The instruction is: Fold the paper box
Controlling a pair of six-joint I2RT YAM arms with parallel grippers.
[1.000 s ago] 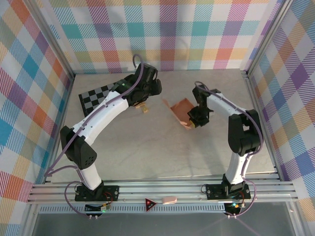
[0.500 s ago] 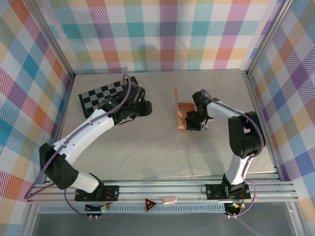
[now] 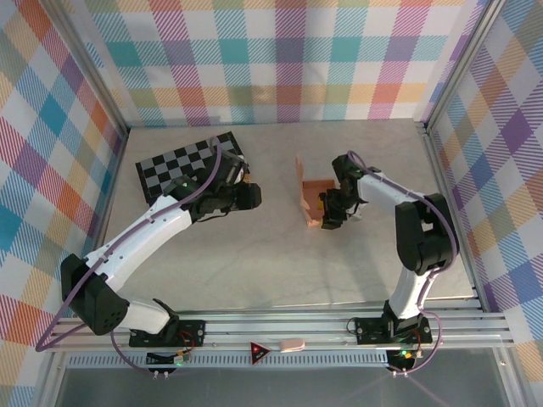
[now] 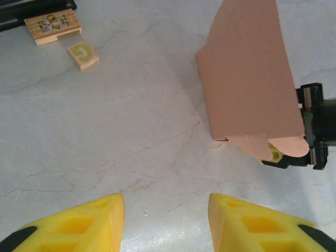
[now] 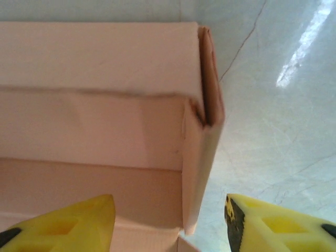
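Top external view: you see the paper box (image 3: 308, 197) a little to the right of the middle of the table (image 3: 254, 271). It is partly folded, with one tall wall standing up on its left side. The right gripper (image 3: 330, 212) is at the near right corner of the box; from above you cannot tell if it touches the card. The left gripper (image 3: 249, 195) is to the left of the box, apart from it, near the corner of the checkered board (image 3: 174, 165).

In the right wrist view, the two yellow fingers (image 5: 63, 223) stand apart, and the side wall of the box is between them. One finger is on the inner side of the box, and the other is outside, over bare table. There is a gap on each side of the card, so nothing is clamped.

In the left wrist view, the left fingers (image 4: 79, 226) are moderately apart with bare table between them, and they hold nothing. The box stands ahead on the right. Two small wooden blocks (image 4: 52, 25) lie at the upper left, near each other.
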